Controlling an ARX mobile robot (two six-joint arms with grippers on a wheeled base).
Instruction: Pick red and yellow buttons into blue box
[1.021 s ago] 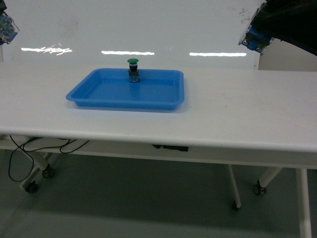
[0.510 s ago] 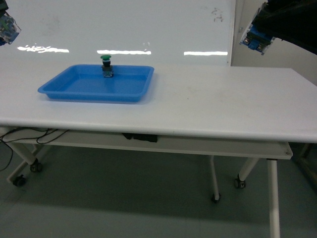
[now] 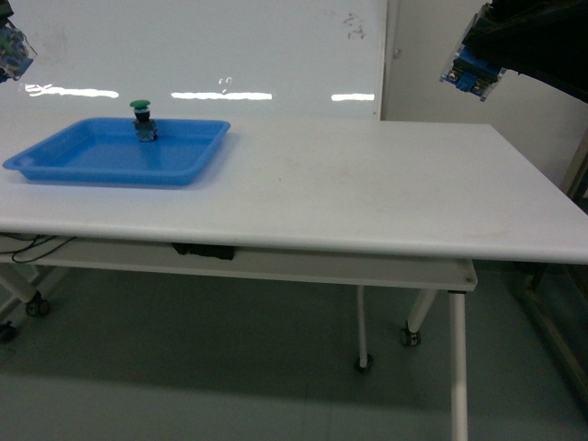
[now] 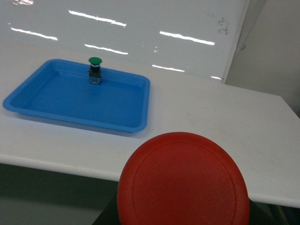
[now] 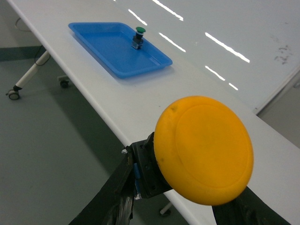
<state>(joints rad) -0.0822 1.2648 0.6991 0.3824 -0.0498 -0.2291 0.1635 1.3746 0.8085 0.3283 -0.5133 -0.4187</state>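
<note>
The red button (image 4: 183, 183) fills the bottom of the left wrist view, its cap facing the camera. My left gripper (image 4: 183, 221) is shut on it, with only dark finger edges showing beside the cap. In the right wrist view the yellow button (image 5: 204, 147) has its black body (image 5: 145, 168) clamped in my shut right gripper (image 5: 176, 206). Both grippers are raised in the head view, the left (image 3: 11, 46) at the top left corner and the right (image 3: 473, 69) at the top right. The blue box is out of view.
A shallow blue tray (image 3: 83, 161) lies at the left end of the white table (image 3: 367, 197), with a green-capped button (image 3: 142, 119) standing at its far side. The table's right edge (image 3: 542, 188) and a wall corner are in view. Grey floor lies in front.
The head view has swung to the right: the tray and green button slid from the middle to the far left, and the table's right end came into sight. Both grippers kept their places in the view.
</note>
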